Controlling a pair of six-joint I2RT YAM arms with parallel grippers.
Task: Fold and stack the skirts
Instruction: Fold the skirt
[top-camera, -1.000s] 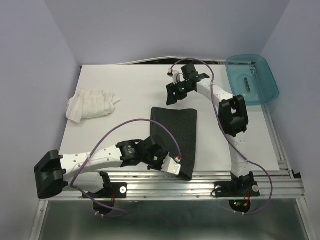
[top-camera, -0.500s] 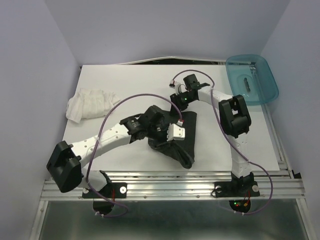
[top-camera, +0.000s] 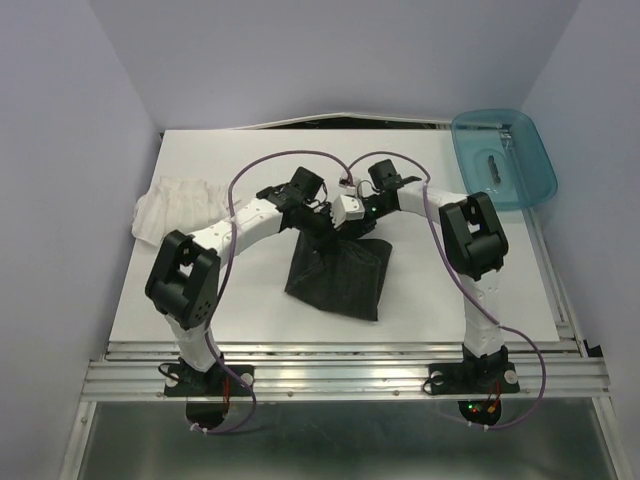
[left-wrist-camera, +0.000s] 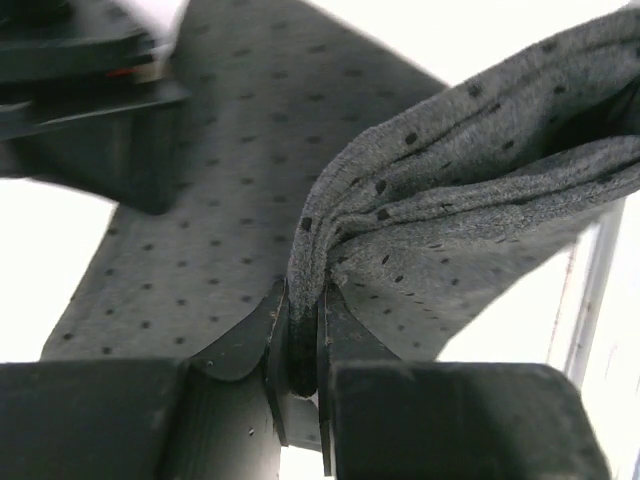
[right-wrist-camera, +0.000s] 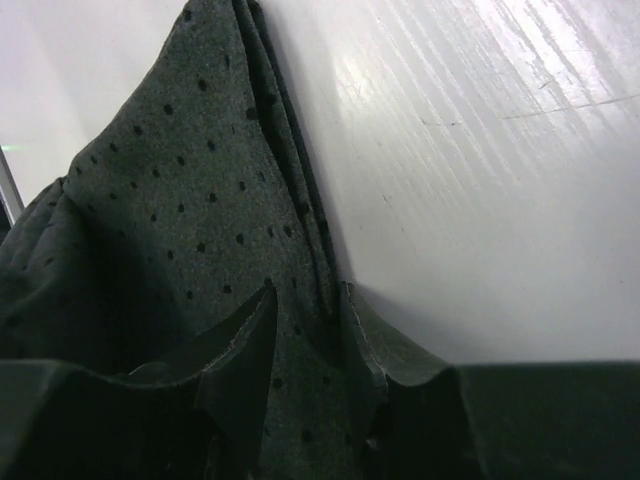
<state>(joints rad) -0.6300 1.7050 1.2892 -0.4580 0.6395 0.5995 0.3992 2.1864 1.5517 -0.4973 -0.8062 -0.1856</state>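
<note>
While the black skirt (top-camera: 340, 282) is pinched, the bin (top-camera: 538, 180) holds one item (top-camera: 491, 165).

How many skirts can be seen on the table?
2. The white skirt lies crumpled at the left; the dark dotted skirt is in the middle, pinched by the left fingers and right fingers.

You have matt, felt-like cloth in the dark skirt (top-camera: 340, 280); the table (top-camera: 425, 285) under it is smooth, faintly glossy, finely streaked white.
</note>
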